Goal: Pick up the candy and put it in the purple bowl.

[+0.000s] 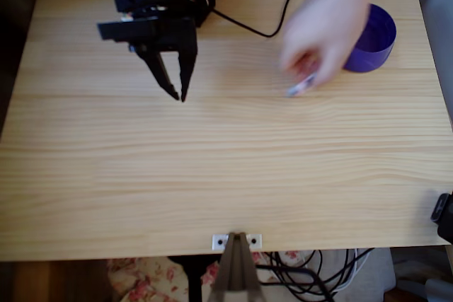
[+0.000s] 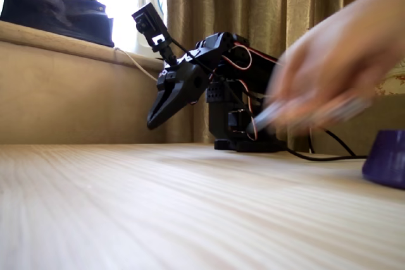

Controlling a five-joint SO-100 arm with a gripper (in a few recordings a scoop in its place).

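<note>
Count: one gripper, one candy, one purple bowl, one person's hand

Overhead view, left to right. My gripper [image 1: 179, 93] hangs over the far-left part of the desk [image 1: 212, 175], tips pointing toward the near edge; the two fingers stand slightly apart with a narrow gap at the tips and nothing between them. In the fixed view my gripper [image 2: 153, 120] is raised off the desk [image 2: 158, 207], nose angled down, fingers looking nearly together from this side.

Right of centre, a person's hand [image 1: 322, 33] reaches in from the far edge, blurred. The candy [image 1: 300, 88] sits at its fingertips, just left of the bowl; cannot tell whether it lies on the wood or is held just above it. In the fixed view the hand [image 2: 335, 74] is blurred, with a pale streak [image 2: 269, 117] at the fingertips above the desk.

The purple bowl [image 1: 374, 39] stands near the far-right corner, partly covered by the hand; its edge [image 2: 387, 165] shows at the right in the fixed view.

Open room: bare wood runs across the whole near half of the desk, and between my gripper and the candy
</note>
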